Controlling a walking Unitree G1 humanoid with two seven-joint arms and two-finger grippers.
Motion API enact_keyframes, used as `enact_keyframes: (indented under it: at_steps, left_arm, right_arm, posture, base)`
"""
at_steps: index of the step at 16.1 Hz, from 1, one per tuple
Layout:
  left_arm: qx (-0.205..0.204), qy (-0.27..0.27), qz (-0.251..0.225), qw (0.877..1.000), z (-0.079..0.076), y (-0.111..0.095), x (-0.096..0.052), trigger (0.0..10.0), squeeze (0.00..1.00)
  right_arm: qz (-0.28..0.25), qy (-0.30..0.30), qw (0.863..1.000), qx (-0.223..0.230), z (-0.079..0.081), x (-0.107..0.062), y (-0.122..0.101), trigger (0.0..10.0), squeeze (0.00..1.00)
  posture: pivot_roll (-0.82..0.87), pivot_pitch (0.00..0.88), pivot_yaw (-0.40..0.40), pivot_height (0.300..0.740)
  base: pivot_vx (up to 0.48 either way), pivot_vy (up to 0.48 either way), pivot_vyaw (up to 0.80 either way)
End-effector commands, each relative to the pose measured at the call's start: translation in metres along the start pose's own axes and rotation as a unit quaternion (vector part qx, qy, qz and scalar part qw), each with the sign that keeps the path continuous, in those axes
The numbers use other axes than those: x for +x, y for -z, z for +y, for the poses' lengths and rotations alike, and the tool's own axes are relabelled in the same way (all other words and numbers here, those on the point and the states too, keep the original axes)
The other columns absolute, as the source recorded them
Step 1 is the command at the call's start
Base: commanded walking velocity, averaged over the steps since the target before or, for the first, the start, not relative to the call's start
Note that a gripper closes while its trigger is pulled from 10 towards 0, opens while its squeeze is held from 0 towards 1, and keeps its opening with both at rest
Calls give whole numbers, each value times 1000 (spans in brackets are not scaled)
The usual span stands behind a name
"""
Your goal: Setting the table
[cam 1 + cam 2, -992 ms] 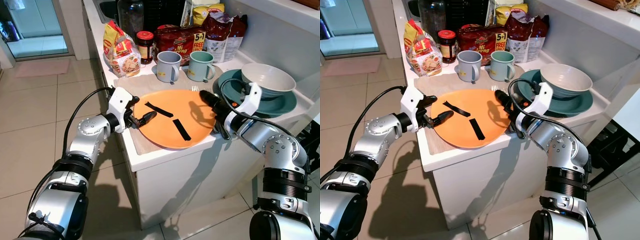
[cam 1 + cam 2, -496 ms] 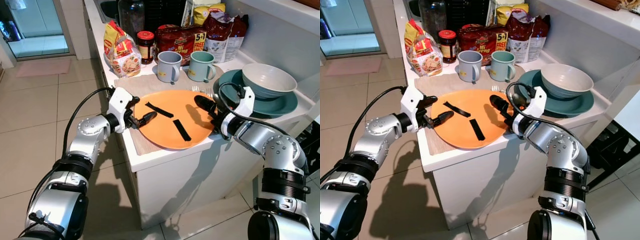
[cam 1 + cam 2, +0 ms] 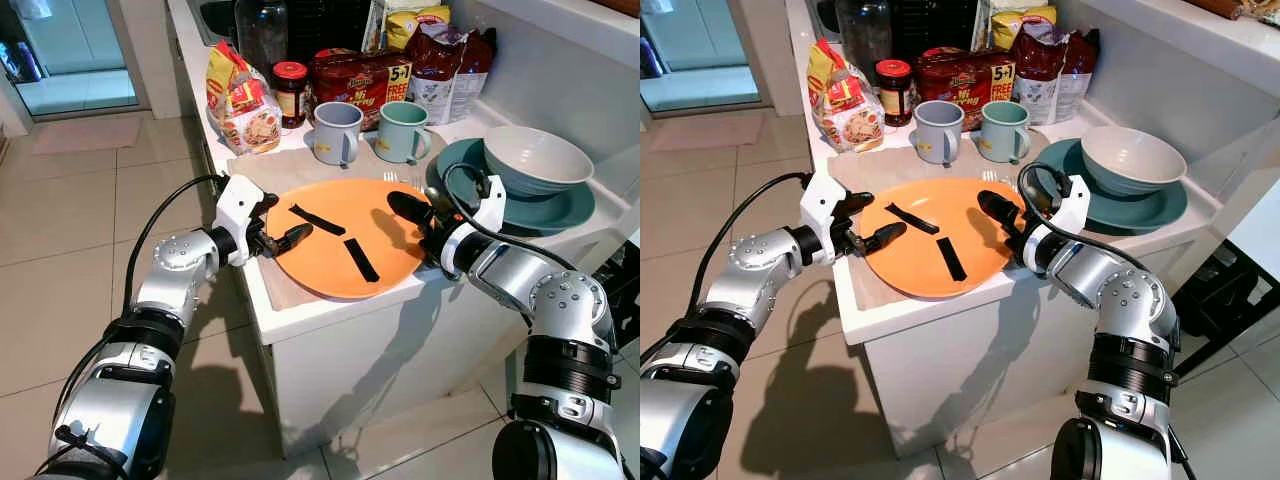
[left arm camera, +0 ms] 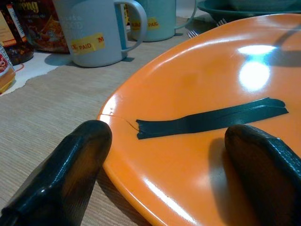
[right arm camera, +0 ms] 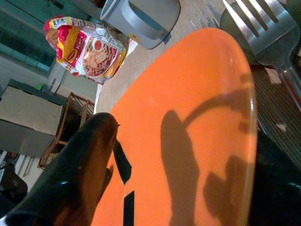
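The white surface [image 3: 330,310] carries a beige placemat [image 3: 262,165], and on that mat lies the orange plate [image 3: 345,240], reaching toward the surface's near edge. Two strips of black tape cross the plate's face. Behind it stand two mugs [image 3: 337,132], a jar and food packets; to the robot's right a white bowl [image 3: 535,158] sits on a teal plate, with forks [image 5: 263,28] just beside the orange rim.

The left end effector [image 3: 278,240] straddles the plate's left rim, one finger over the face, one under or beside the edge; whether it has closed on the plate is unclear. The right end effector [image 3: 422,225] brackets the opposite rim likewise, parted wide, grip unclear.

So the plate lies between the two, equally near both; a two-sided lift looks intended.
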State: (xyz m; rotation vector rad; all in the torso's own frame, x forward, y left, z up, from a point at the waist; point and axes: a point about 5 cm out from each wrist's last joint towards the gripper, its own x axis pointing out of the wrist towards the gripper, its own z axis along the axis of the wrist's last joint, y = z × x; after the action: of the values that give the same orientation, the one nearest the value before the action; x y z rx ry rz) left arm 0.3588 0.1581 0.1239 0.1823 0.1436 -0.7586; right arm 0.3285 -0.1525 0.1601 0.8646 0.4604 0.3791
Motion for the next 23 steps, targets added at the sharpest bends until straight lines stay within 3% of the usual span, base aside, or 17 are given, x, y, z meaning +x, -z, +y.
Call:
enact_keyframes:
  at_steps: [1, 19, 21, 23]
  left_arm:
    - [-81, 26, 156, 984, -27, 77, -17, 10000, 0]
    - [-70, 12, 138, 988, -18, 66, -16, 10000, 0]
    - [-61, -1, 107, 992, -9, 53, -15, 10000, 0]
    - [-113, -53, -20, 992, 16, 10, -17, 10000, 0]
  right_arm:
    - [2, -22, 1000, -3, 10, 0, -2, 0, 0]
    - [14, -5, 1000, 4, 4, 3, 3, 0, 0]
    - [10, 2, 1000, 7, 2, 2, 2, 0, 0]
    - [6, 2, 1000, 10, 1, 1, 2, 0, 0]
  posture:
    - [56, 25, -78, 740]
    - [64, 6, -79, 740]
    - [63, 5, -78, 740]
    - [61, 3, -76, 740]
  base:
    - [0, 0, 0]
    - [0, 0, 0]
    - [0, 0, 0]
    - [0, 0, 0]
